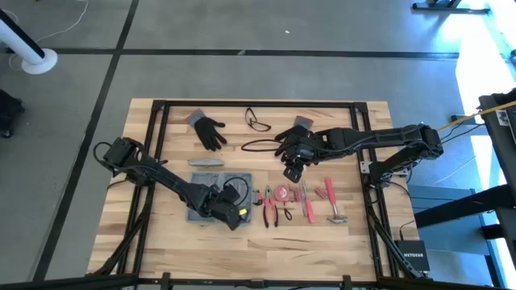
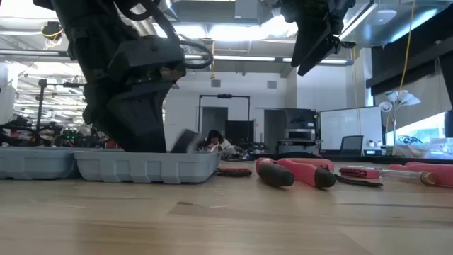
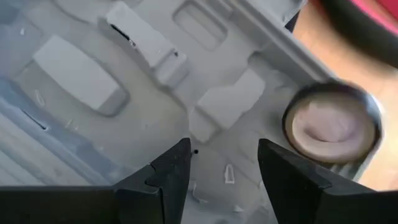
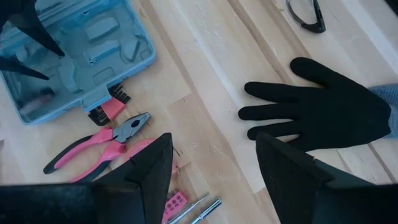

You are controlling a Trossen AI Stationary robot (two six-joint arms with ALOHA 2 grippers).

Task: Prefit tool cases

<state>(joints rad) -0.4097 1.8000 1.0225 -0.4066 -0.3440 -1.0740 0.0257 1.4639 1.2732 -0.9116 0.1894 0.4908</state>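
Observation:
The blue-grey tool case [image 1: 211, 192] lies open and flat on the wooden table, its moulded recesses facing up [image 3: 81, 81]. My left gripper [image 3: 224, 146] stands open just above the case's inside, near its near right corner [image 1: 232, 213], with nothing between its fingers. A round, pale-faced thing with a dark rim [image 3: 333, 121] lies beside the fingers at the case's rim. My right gripper [image 4: 214, 140] hangs open, high over the table's middle [image 1: 290, 171], above a black glove [image 4: 323, 112]. It holds nothing.
Pink-handled pliers [image 1: 270, 208], screwdrivers [image 1: 306, 201] and a hammer [image 1: 332, 203] lie in a row to the right of the case. A second black glove [image 1: 211, 130], safety glasses [image 1: 258, 121] and a slim grey bar [image 1: 207, 162] lie farther back.

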